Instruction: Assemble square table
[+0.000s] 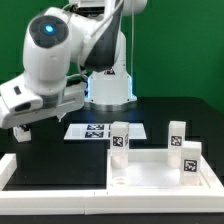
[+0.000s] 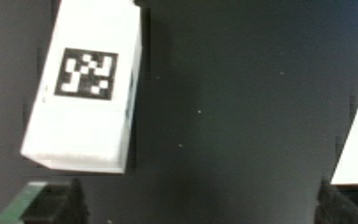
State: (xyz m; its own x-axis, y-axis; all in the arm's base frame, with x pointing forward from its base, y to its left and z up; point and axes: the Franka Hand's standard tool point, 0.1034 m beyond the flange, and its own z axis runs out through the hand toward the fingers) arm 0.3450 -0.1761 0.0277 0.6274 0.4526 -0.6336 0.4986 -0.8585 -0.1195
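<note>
Three upright legs (image 1: 120,138) on tabletop (image 1: 150,172)

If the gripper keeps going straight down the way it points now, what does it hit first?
Probably the bare black table. The gripper is open, and the white leg lies just beside its line; depth is unclear.

Black table (image 1: 60,150) with marker board (image 1: 98,131)

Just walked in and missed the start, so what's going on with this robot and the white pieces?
A Panda arm is putting a small square table together. The white tabletop lies on the black table, with tagged legs standing on or by it; exactly where each stands is hard to tell. The gripper is over at the exterior view's left, away from them, and holds nothing. The wrist view shows another tagged leg lying on the table below, ungrasped. The marker board lies behind.
</note>
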